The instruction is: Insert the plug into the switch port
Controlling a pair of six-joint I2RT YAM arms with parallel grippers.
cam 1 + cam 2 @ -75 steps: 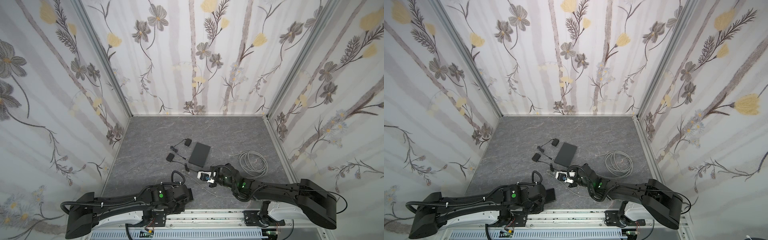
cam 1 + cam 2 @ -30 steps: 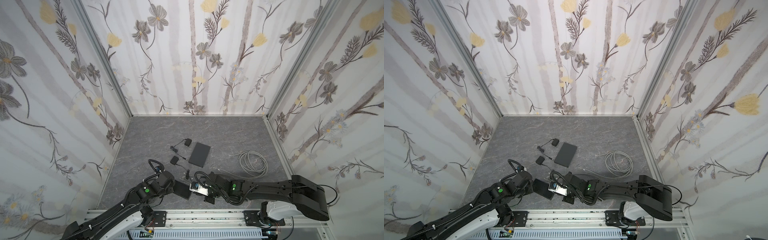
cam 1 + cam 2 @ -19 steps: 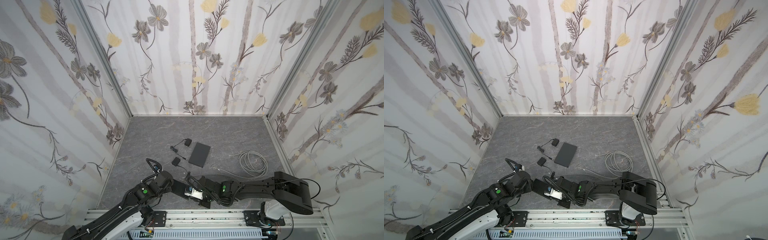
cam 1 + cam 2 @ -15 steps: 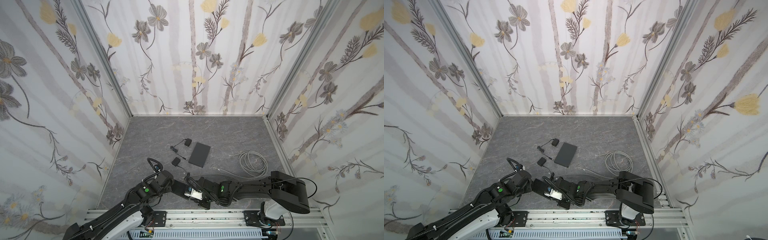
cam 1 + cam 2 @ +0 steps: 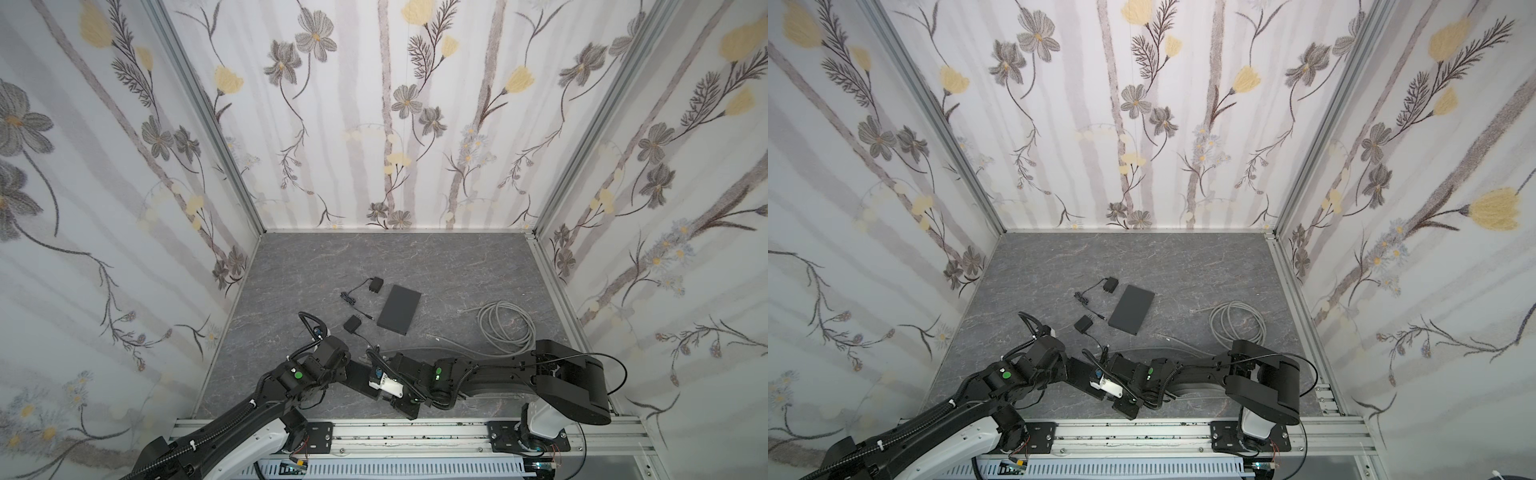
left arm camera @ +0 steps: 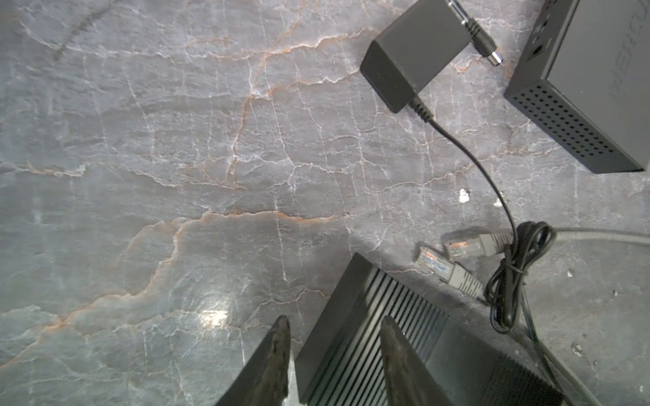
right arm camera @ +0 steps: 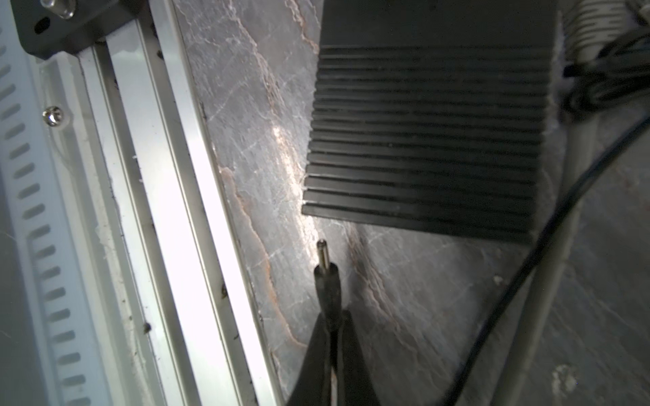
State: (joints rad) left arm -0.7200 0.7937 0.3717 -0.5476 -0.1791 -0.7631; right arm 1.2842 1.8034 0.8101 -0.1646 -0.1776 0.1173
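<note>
Since the earliest frames both of my arms have closed in on the lower middle of both top views. My left arm lay along the front edge and has swung up off it. My right arm has drawn back from mid-desk toward the front rail [image 7: 176, 175]. Over the last half second hardly anything has shifted.

My left tool [image 6: 334, 327] is partly spread over the ribbed end of the switch — one finger [image 6: 278, 351] sits at its side face, the other lies over the ribbed top. My right tool [image 7: 332, 320] is pressed together on the black sleeve of the plug [image 7: 327, 277]. The plug's metal pin points at the near edge of the switch, close to it but not touching, above the grey desk [image 5: 374, 257]. Which face carries the port I cannot tell.

Two grey network connectors [image 6: 436, 263] lie just beside the switch's corner, with a bundled thin black wire [image 6: 510, 281] next to them. Higher up the desk in both top views lies a flat dark box [image 5: 399, 309]. Two small power adapters [image 5: 353, 323] sit to the left of it, and a coiled grey cable [image 5: 505, 322] lies well to the right.
</note>
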